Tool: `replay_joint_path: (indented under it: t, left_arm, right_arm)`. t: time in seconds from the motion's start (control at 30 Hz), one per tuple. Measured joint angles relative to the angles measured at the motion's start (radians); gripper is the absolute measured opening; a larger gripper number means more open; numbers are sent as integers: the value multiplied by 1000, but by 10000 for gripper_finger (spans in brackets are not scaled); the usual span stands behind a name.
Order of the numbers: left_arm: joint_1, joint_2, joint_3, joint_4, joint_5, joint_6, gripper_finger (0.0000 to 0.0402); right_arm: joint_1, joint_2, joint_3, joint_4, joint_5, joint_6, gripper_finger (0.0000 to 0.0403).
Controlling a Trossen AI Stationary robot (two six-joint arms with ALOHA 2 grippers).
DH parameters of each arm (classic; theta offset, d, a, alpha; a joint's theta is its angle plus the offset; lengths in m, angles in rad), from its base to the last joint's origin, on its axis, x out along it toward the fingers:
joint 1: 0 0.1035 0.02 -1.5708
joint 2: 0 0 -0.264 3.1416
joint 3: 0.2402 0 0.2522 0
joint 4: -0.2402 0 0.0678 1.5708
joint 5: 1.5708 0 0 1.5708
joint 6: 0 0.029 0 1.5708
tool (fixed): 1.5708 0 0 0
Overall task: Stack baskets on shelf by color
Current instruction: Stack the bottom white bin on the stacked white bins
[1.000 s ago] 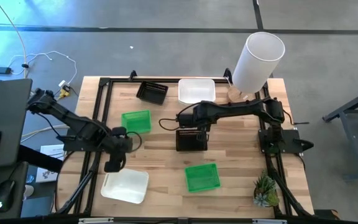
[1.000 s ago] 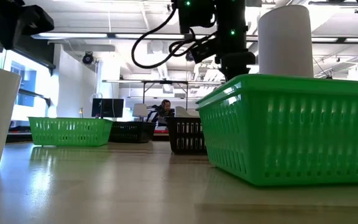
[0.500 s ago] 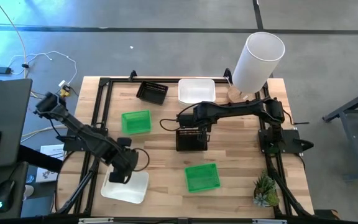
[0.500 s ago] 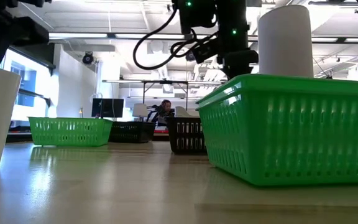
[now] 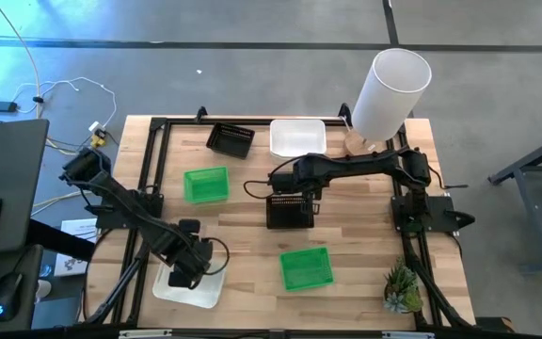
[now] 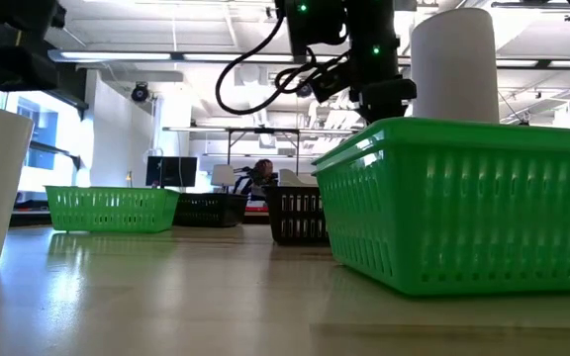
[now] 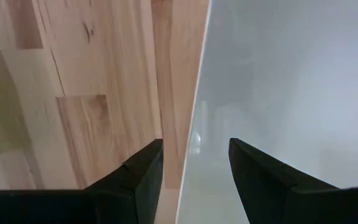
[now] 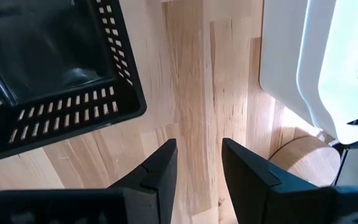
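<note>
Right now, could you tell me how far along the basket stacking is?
Nothing looks stacked yet: six baskets lie singly on the table, and no shelf shows. In hand: the left gripper is open astride the rim of the near white basket, not yet gripping. The right gripper hangs open beside a black basket. Left to do: the green baskets, the far black and far white.

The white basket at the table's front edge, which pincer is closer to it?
Left. The left pincer is right over the white basket's rim; the right pincer is far off, above a black basket.
</note>
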Motion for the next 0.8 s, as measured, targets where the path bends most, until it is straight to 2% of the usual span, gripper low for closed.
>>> replay_joint_path:
  t: [0.33, 0.47, 0.6, 0.8]
  left_arm:
    - [-2, 120, 0, 1, -62, -20, 168]
    - [-2, 143, 0, 2, -55, -20, 156]
    - [-2, 152, 0, 4, -52, -15, 118]
    - [3, 152, 0, 34, -54, 18, 32]
  right_arm:
    - [0, 0, 0, -20, -34, 16, 113]
    - [12, 0, 0, -40, -38, 40, 113]
    - [41, 0, 0, -68, -37, 45, 113]
    - [93, 0, 0, -119, -20, 101, 113]
